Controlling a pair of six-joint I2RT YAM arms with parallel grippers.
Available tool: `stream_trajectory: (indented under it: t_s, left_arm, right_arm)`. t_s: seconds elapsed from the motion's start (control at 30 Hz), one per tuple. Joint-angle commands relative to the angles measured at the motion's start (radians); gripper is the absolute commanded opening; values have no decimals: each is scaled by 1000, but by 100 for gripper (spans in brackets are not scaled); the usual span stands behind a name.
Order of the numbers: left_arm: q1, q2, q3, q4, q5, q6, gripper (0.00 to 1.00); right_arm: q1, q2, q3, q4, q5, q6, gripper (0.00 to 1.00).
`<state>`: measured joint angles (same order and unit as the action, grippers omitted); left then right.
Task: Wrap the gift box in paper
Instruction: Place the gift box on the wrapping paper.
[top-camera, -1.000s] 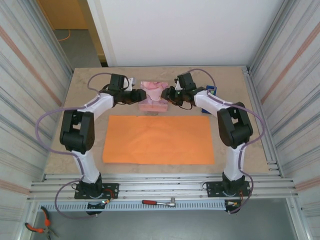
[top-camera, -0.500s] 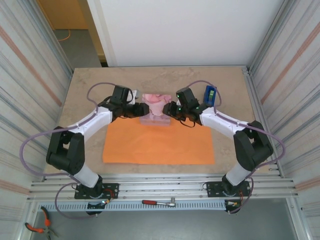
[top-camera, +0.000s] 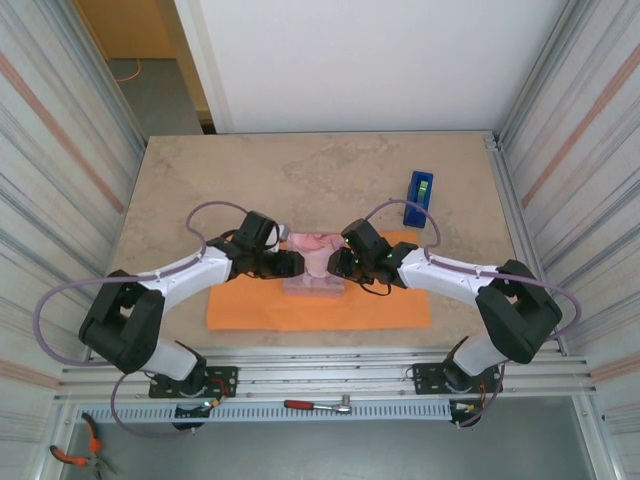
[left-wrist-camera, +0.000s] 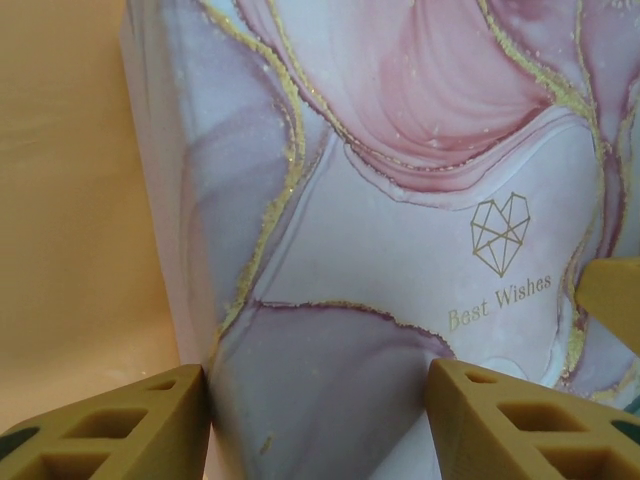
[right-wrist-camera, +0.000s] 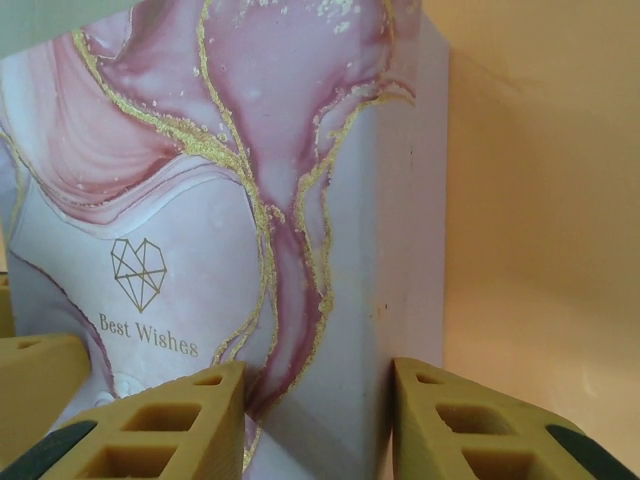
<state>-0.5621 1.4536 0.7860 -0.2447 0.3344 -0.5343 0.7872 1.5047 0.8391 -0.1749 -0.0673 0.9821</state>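
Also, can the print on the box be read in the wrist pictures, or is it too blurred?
Left wrist view: the gift box is sharp, "Best Wishes" readable, the left fingers slightly soft, the orange paper behind pale and featureless. Right wrist view: equally readable. Top external view: even light, no glare, print too small.

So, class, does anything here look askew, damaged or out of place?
Nothing much. The box, held between the left gripper and right gripper, looks undamaged; it is over the far half of the paper, which lies flat.
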Motion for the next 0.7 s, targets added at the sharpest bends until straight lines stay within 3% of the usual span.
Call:
stream_trajectory:
  t_s: [0.0,0.07,0.2,0.27,0.5,0.67]
  left_arm:
    - [-47,-23,-17,161,109,-9,57]
    - [-37,-19,-27,155,97,-6,59]
    - [13,-44,-44,141,83,-13,64]
    - [49,-67,-57,142,84,-22,66]
    - [174,-122,-116,175,66,-86,71]
    - [238,-76,-164,266,90,-169,61]
  right_arm:
    - [28,40,-9,105,-42,27,38]
    - [19,49,-2,103,-48,24,45]
    - [-27,14,-6,82,-52,15,68]
    - [-57,-21,-14,67,-54,6,71]
    - [-198,-114,-84,40,-82,2,70]
    - [-282,-90,-112,48,-130,13,48]
